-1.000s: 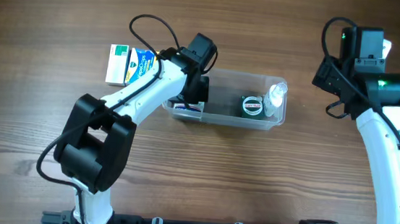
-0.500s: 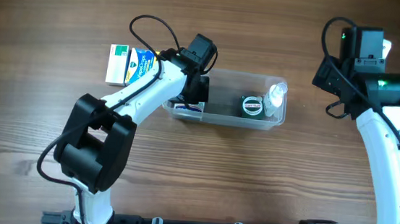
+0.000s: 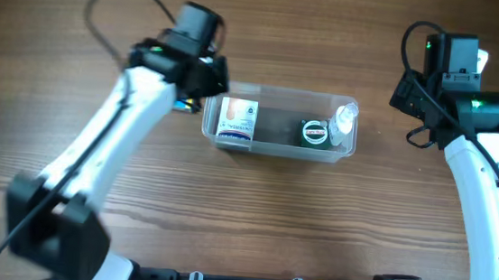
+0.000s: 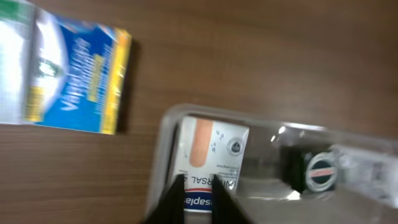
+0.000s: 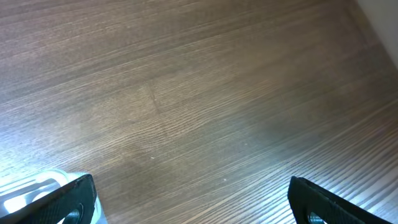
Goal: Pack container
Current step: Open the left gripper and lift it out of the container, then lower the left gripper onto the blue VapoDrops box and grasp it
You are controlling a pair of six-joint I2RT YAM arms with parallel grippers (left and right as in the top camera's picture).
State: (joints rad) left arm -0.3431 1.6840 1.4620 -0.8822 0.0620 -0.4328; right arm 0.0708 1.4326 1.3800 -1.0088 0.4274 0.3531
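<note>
I see the container lying long-ways near the middle of the counter, a little closer to the far edge. A white box with a blue band lies flat in its left end. A small dark box and a small clear bottle sit side by side in its right end. My left claw hangs just past the container's left end, toward the left edge of the counter. Its two fingers are a small way apart and hold nothing. In the left wrist view the white box shows in the gap between them. A blue and yellow box lies flat on the counter beside the container, nearer the left edge. My right claw is up by the far right corner, a little to the right of the container, with its fingers spread wide and only bare wood under them
</note>
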